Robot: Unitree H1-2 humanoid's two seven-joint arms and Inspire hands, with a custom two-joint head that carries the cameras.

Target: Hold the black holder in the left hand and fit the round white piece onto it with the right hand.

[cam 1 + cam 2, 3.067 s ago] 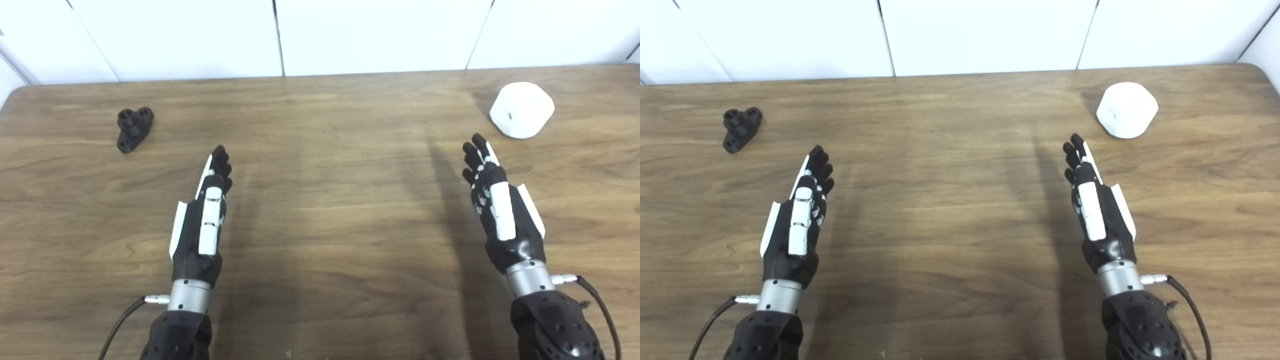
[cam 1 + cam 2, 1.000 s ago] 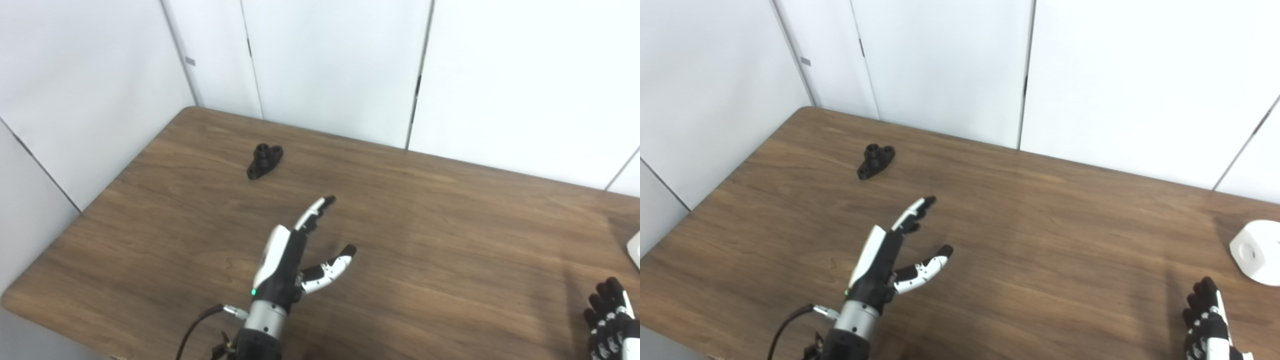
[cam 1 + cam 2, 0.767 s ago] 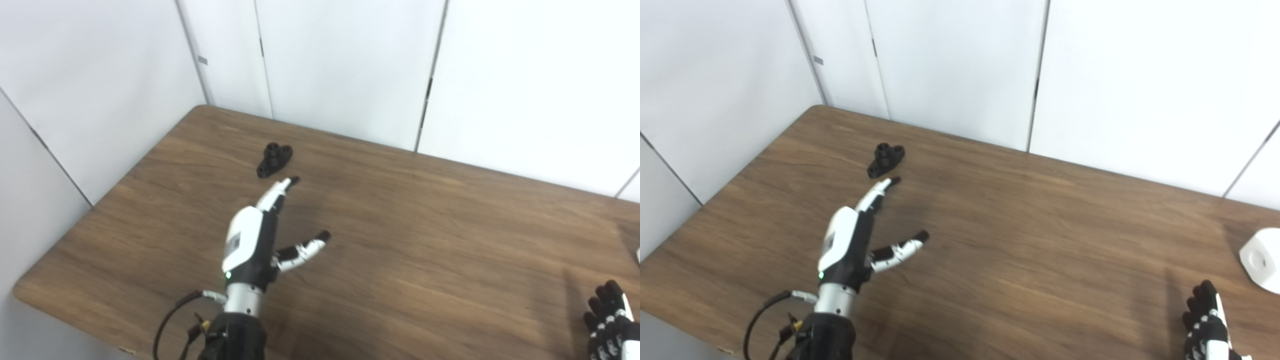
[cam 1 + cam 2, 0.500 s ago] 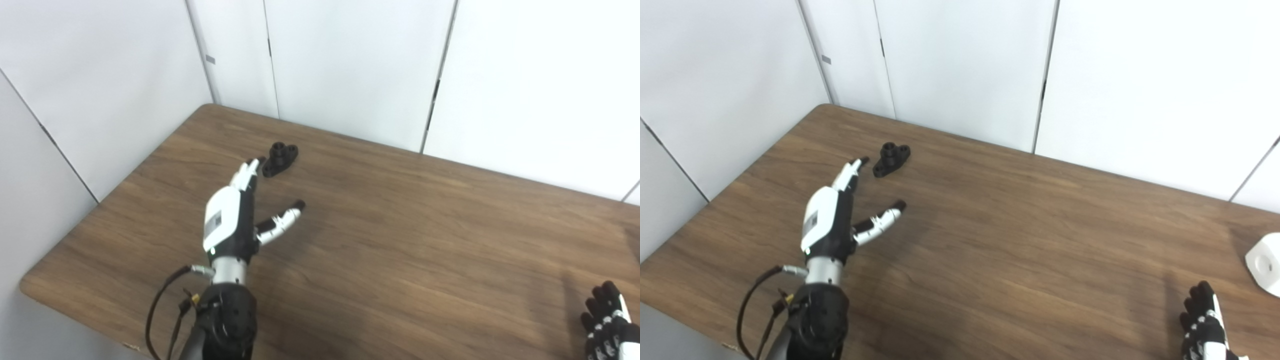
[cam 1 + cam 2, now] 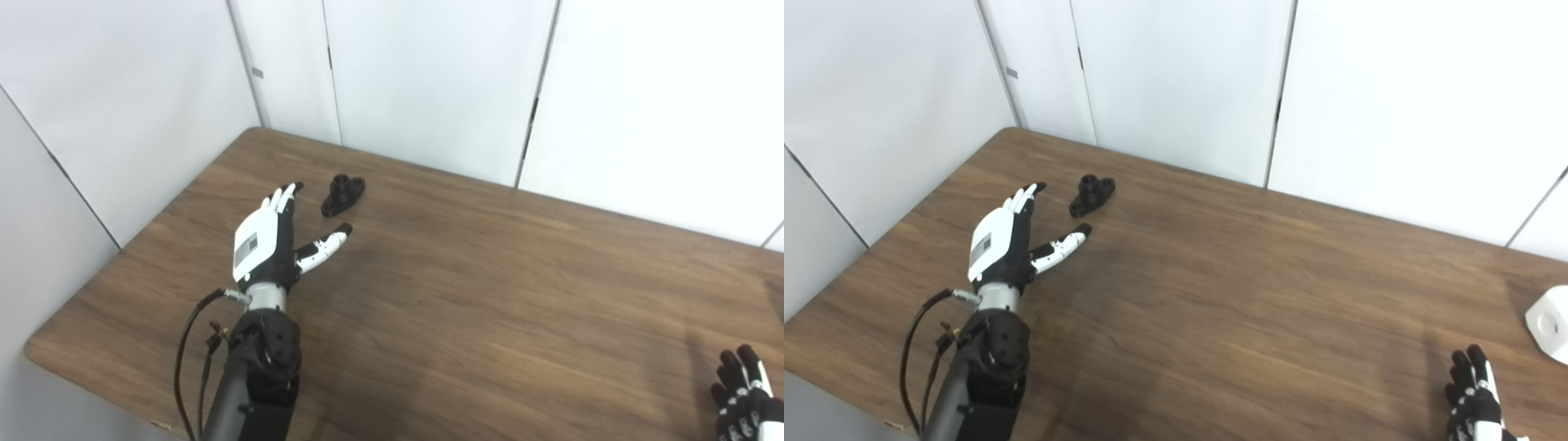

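In the left eye view, the left hand [image 5: 264, 244] is reaching for the black holder [image 5: 342, 194], so the first step, the pick-up, is not yet done. The holder lies near the far left corner of the surface [image 5: 490, 294]. The hand is flat with its back up. Its fingers [image 5: 283, 197] are spread apart and hold nothing. They point past the holder's left side, and the thumb points just below it. Next, I think the hand must slide right and close around the holder.

In the right eye view, the round white piece [image 5: 1548, 326] sits at the right edge of the surface, well apart from the holder. The right hand [image 5: 1478, 402] waits at the near right corner. Its fingers look straight and hold nothing.
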